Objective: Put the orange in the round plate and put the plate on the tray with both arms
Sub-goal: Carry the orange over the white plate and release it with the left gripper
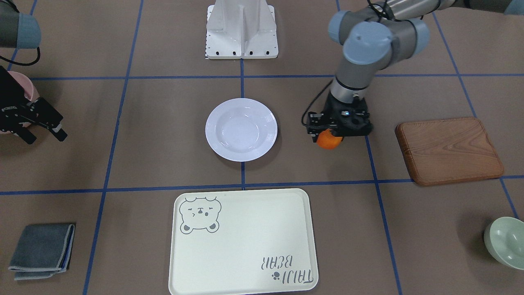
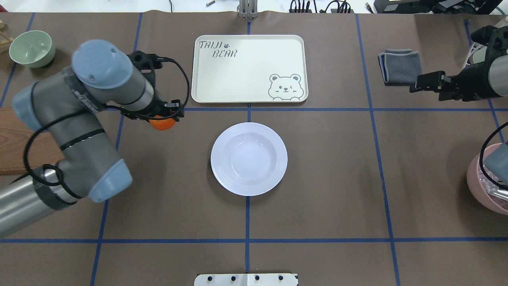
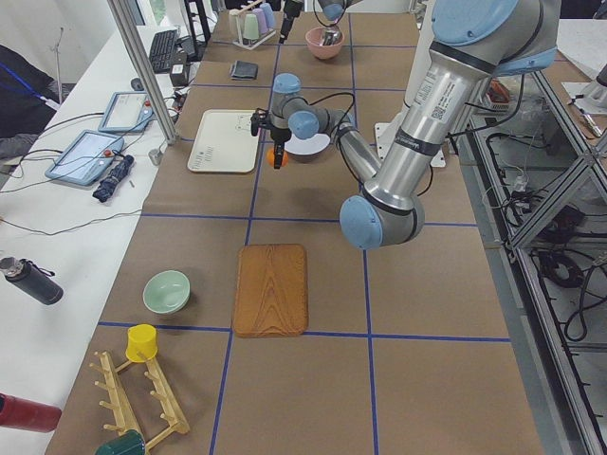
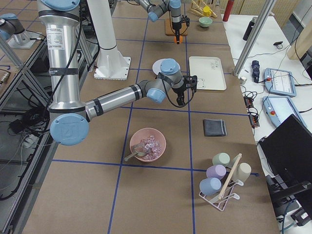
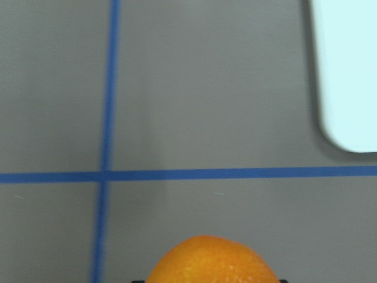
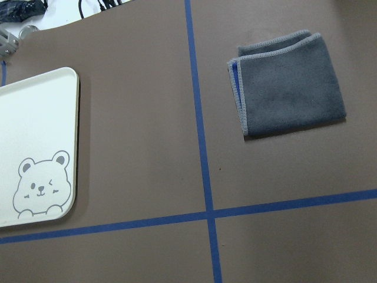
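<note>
My left gripper [image 1: 328, 135] is shut on the orange [image 1: 329, 139], a small bright fruit held over the brown table, apart from the round plate. In the overhead view the orange [image 2: 162, 123] hangs left of the white round plate [image 2: 249, 159], which lies empty at the table's middle. The left wrist view shows the orange [image 5: 212, 262] at its bottom edge and a tray corner [image 5: 347, 71] at its top right. The cream bear tray [image 2: 254, 67] lies empty beyond the plate [image 1: 241, 129]. My right gripper [image 1: 46, 137] hovers open and empty far off, near the grey cloth [image 2: 399, 66].
A brown wooden board [image 1: 448, 149] lies outside the left arm, with a pale green bowl [image 1: 507, 241] past it. A pink bowl [image 2: 486, 178] with a utensil stands under the right arm. The white robot base [image 1: 241, 30] is behind the plate.
</note>
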Controlling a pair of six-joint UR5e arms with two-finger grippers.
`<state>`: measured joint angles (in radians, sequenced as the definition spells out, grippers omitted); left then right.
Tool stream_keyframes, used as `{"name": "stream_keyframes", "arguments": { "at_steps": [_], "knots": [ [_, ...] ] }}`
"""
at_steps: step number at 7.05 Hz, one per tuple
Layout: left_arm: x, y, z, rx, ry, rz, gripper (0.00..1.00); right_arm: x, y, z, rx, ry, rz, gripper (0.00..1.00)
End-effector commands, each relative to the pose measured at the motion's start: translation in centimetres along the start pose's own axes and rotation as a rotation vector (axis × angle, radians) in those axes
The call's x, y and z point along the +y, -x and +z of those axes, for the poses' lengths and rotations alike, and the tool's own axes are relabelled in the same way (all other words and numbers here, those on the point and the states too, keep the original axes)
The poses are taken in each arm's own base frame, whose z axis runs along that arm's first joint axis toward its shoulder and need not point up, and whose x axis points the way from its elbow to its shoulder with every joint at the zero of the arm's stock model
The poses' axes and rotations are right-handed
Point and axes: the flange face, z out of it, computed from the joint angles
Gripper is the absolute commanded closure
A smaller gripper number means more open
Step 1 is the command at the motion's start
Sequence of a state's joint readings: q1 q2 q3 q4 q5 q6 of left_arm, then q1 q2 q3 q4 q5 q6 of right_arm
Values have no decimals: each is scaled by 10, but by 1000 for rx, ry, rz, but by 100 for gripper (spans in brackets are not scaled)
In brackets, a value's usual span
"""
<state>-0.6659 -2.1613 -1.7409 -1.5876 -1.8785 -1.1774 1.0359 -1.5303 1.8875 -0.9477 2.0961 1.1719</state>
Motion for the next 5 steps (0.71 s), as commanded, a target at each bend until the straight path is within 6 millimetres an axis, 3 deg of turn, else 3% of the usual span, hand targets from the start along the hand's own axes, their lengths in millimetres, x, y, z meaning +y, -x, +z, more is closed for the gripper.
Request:
{"name": "stream_keyframes", "arguments": {
  "at_steps": [1,2,5],
  "knots": [
    [26,-100,12,-15,-14,-74,100,11,18,12,-4,-22,94,2],
    [33,-133,23,-26,-11,-99,100,18,25,16,-13,-25,90,1],
    [83,-171,53,-47,-8,-84,100,24,27,20,-24,-19,78,0]
  ]
}}
